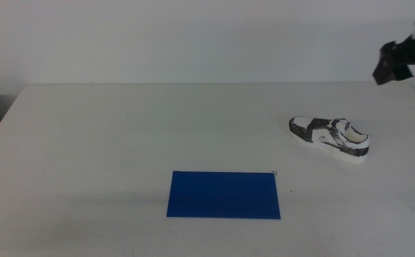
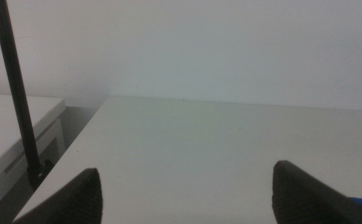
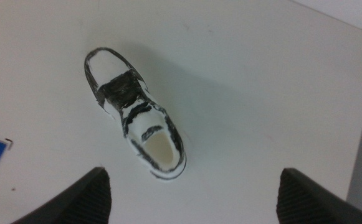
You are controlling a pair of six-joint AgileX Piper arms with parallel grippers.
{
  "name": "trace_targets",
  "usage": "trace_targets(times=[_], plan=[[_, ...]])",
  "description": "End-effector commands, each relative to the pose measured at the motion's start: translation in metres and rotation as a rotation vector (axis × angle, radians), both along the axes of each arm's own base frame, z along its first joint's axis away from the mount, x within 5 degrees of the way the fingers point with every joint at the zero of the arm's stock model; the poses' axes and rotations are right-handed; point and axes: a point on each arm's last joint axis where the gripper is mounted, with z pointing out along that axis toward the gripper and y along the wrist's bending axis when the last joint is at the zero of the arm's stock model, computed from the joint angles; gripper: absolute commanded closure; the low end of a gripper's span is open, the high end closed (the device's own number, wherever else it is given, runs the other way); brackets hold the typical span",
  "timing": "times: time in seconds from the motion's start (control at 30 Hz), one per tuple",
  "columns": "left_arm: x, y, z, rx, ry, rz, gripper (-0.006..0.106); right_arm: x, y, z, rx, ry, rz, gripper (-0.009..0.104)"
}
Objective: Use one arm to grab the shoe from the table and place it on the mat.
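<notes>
The shoe (image 1: 330, 138) lies flat on its sole on the white table (image 1: 121, 135), at about three o'clock from the table's middle, toe toward nine o'clock and heel toward four. The blue mat (image 1: 223, 194) lies well apart from it, at about seven o'clock of the shoe, bare. The right gripper (image 3: 190, 193) hangs above the shoe, at one o'clock in the middle view, jaws spread wide and empty. The left gripper (image 2: 184, 193) waits at the table's seven o'clock corner, likewise wide open, holding nothing.
</notes>
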Motion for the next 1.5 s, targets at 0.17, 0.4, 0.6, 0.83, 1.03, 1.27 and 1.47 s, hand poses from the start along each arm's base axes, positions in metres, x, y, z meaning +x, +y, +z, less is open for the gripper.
trace_targets(times=[0.17,0.4,0.6,0.83,1.03,1.27,1.47], plan=[[0.000,-0.001,0.006,-0.003,-0.082,-0.014,0.007,0.041,0.000,0.001,-0.047,-0.051,0.113,0.017],[0.000,-0.001,0.006,-0.003,-0.082,-0.014,0.007,0.061,0.004,-0.031,-0.082,0.000,0.243,0.017],[0.000,-0.001,0.006,-0.003,-0.082,-0.014,0.007,0.072,0.013,-0.049,-0.077,0.008,0.280,0.017],[0.000,-0.001,0.006,-0.003,-0.082,-0.014,0.007,0.078,0.021,-0.066,-0.076,0.043,0.301,0.017],[0.000,-0.001,0.006,-0.003,-0.082,-0.014,0.007,0.083,0.026,-0.081,-0.074,0.080,0.315,0.017],[0.000,-0.001,0.006,-0.003,-0.082,-0.014,0.007,0.087,0.034,-0.099,-0.063,0.124,0.333,0.017],[0.000,-0.001,0.006,-0.003,-0.082,-0.014,0.007,0.090,0.040,-0.112,-0.062,0.154,0.346,0.017]])
